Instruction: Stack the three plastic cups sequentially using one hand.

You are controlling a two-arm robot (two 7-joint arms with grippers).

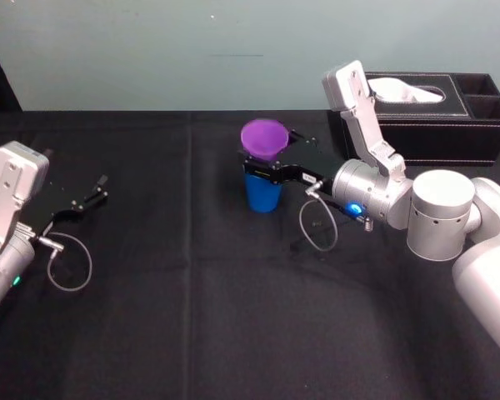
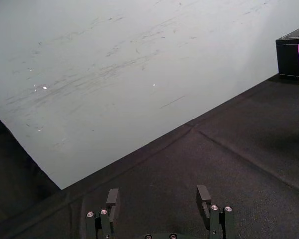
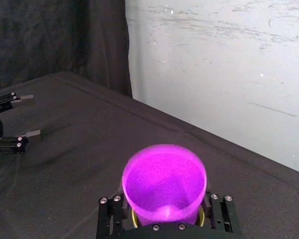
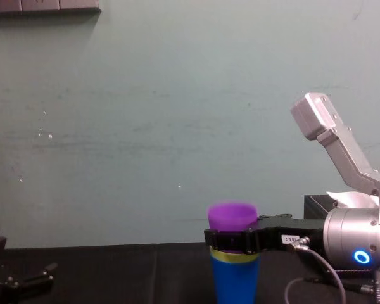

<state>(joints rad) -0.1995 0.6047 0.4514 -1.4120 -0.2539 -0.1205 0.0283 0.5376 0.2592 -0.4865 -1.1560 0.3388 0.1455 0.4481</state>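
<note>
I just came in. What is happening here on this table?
The right gripper is opening around the purple cup, right above the blue cup. The blue cup stands on the black table with the yellow-green cup already nested inside it. The purple cup's base seems to be entering the stack, but I cannot tell whether it is fully seated. The left gripper rests open at the left, away from the cups. A tissue box stands behind the right arm.
</note>
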